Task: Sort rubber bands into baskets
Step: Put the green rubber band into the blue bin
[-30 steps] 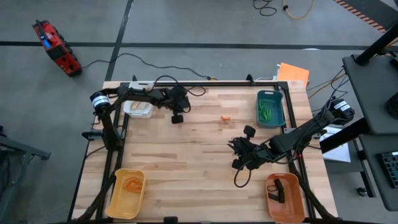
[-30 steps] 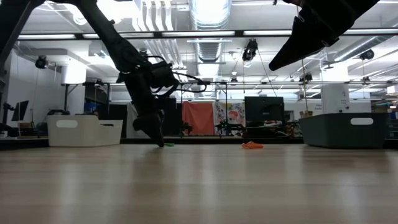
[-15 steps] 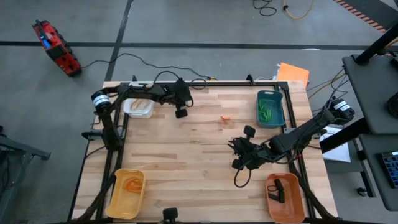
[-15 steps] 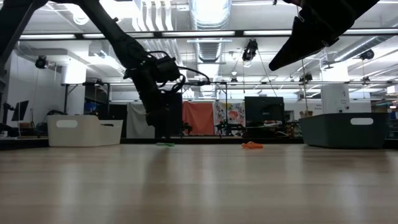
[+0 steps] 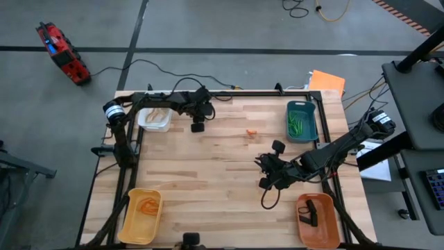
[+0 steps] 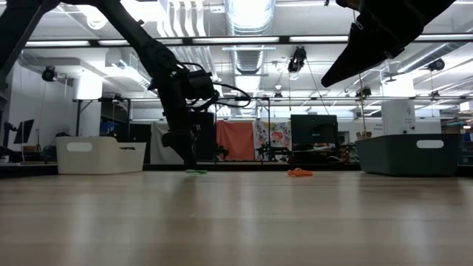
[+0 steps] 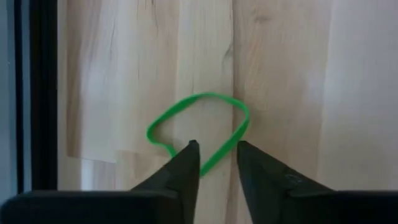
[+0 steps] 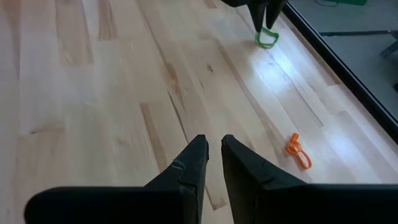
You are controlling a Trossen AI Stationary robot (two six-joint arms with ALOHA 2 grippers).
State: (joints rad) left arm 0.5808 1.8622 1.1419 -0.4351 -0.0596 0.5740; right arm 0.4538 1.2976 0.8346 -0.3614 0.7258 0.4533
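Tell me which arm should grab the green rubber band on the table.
Left. The left gripper hangs right over the green rubber band, its open fingertips straddling one strand. The right gripper waits mid-table, well away from it.

Four cameras: one overhead, one at table level, one on each wrist.

The high view looks straight down on the whole table (image 5: 222,173). The low view faces level across it into the room. The left wrist view sits close above a green rubber band (image 7: 199,132), which the right wrist view shares from farther off.
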